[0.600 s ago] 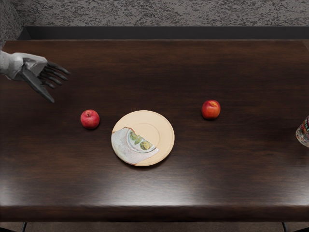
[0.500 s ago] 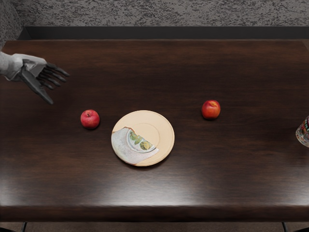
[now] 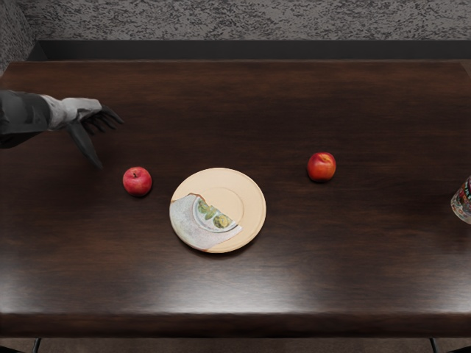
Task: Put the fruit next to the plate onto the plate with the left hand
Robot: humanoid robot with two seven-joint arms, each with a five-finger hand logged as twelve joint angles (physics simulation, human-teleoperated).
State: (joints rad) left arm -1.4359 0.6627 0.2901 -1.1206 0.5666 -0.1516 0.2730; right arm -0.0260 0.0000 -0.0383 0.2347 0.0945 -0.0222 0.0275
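While my left hand (image 3: 87,121) hovers: reach step, up and left of the apple (image 3: 137,181), apart from it.
Fingers (image 3: 103,118): spread, holding nothing.
Apple: on the desk (image 3: 294,279), just left of the plate (image 3: 249,193), not touching.
Other fruit (image 3: 321,167): farther off right; I judge it's not mine.
Next: lower over the apple, close round it, carry right.
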